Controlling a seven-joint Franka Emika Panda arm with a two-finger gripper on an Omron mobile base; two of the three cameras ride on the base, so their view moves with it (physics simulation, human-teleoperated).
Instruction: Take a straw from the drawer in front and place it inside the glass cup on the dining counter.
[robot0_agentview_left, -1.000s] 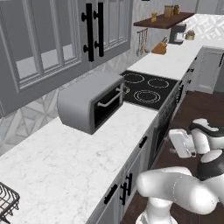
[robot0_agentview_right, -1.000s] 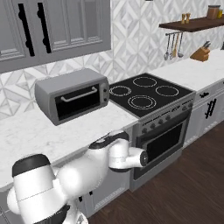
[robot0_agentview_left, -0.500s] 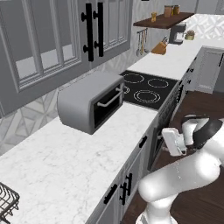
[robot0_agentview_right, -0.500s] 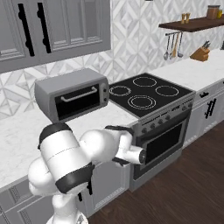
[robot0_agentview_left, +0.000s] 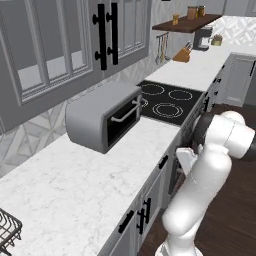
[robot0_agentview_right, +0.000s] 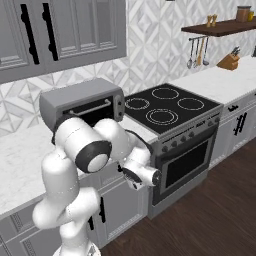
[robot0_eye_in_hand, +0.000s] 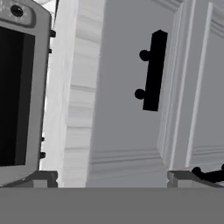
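Observation:
In the hand view my gripper (robot0_eye_in_hand: 113, 180) is open, its two dark fingertips (robot0_eye_in_hand: 43, 177) wide apart with nothing between them. It faces a shut grey drawer (robot0_eye_in_hand: 118, 109) with a black bar handle (robot0_eye_in_hand: 153, 72), a short way off. In the left base view my hand (robot0_agentview_left: 186, 160) hangs low beside the cabinet front, level with that drawer's handle (robot0_agentview_left: 163, 161), with the stove behind it. The straw is hidden. The glass cup and the dining counter are out of view.
A grey toaster oven (robot0_agentview_left: 105, 120) stands on the white marble worktop (robot0_agentview_left: 75, 195). The black stove (robot0_agentview_right: 170, 107) and its oven door (robot0_eye_in_hand: 17, 92) lie right beside the drawer. A cabinet door with a black handle (robot0_agentview_left: 142, 216) sits below. Dark wood floor (robot0_agentview_right: 210, 210) lies behind me.
The arm has folded up and swung the hand in closer to the cabinet front. The jaws have stayed open.

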